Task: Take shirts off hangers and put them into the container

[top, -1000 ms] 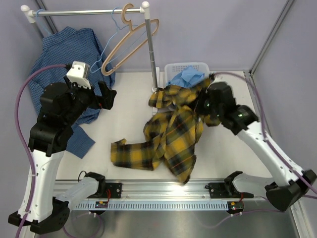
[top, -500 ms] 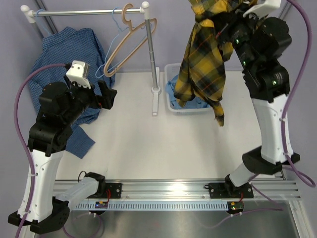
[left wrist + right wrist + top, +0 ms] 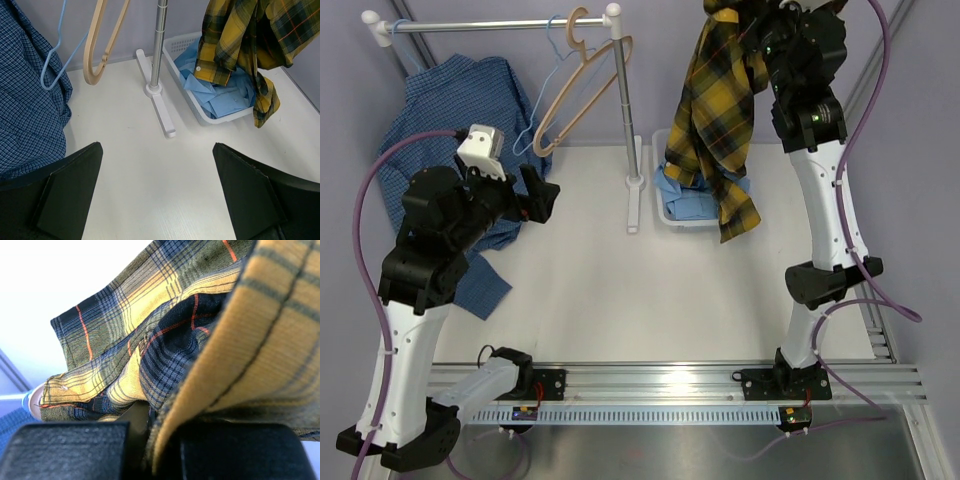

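Right gripper [image 3: 748, 16]: clenched on the plaid shirt [image 3: 715, 110], raised high above the container [image 3: 659, 172]; in the wrist view the cloth is bunched between its fingers [image 3: 75, 452].
Left gripper [image 3: 536, 195]: released, jaws spread wide with nothing between them; it hovers over the counter [image 3: 620, 300], well to the left of the container and facing it.
Plaid shirt: yellow and black, hanging in one long bundle from the right gripper straight over the container. Its lower folds reach down to the container's contents, and one tail drops past the near right corner of the rim.
Light blue shirt [image 3: 225, 95]: crumpled inside the container, partly covered by the plaid shirt.
Dark blue shirt [image 3: 440, 110]: checked, hanging at the far left end of the rack [image 3: 623, 100], well apart from the container, its lower part spread on the counter.
Hangers: the tan hanger [image 3: 582, 95] and the light-blue wire hanger [image 3: 533, 115] hang bare from the rail, left of the container, between it and the dark blue shirt.
Container: white, on the counter just right of the rack's upright post and foot.
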You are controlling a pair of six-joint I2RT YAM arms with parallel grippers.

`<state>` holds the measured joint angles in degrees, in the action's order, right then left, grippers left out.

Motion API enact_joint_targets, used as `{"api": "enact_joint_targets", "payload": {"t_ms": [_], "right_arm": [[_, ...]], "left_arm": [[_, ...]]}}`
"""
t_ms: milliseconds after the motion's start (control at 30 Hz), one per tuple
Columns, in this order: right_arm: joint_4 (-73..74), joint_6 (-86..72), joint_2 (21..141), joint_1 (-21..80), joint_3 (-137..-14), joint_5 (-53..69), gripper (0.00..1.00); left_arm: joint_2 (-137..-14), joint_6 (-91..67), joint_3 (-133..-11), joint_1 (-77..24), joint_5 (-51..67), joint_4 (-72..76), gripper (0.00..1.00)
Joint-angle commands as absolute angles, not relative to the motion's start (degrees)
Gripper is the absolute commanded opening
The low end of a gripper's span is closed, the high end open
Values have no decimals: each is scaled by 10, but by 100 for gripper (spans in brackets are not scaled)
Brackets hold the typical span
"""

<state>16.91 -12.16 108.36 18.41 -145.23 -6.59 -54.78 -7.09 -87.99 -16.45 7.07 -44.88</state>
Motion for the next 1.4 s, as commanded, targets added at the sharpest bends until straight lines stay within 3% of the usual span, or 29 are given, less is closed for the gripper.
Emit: {"api": "enact_joint_targets", "payload": {"t_ms": [0, 133, 433, 500, 800, 1000, 1367], "right_arm": [[30, -119, 1091, 166, -1500, -53, 0], [22, -118, 1133, 153, -1559, -45, 0], [-55, -114, 1131, 148, -1493, -40, 0], [-68, -114, 1109, 148, -1451, -29, 0], [-156, -151, 954, 149, -1047, -17, 0], [-145, -180, 885, 149, -898, -43, 0], [68, -196, 1014, 176, -890, -15, 0]], "left_arm": [[-538, -80, -870, -163, 90, -432, 99], [-538, -84, -866, -163, 98, -433, 99], [-535, -91, -851, -163, 104, -432, 99], [-533, -90, -846, -163, 103, -432, 99], [-530, -93, -826, -163, 109, -432, 99], [-532, -100, -820, -163, 112, -432, 99], [-534, -109, -814, -163, 122, -432, 99]]}}
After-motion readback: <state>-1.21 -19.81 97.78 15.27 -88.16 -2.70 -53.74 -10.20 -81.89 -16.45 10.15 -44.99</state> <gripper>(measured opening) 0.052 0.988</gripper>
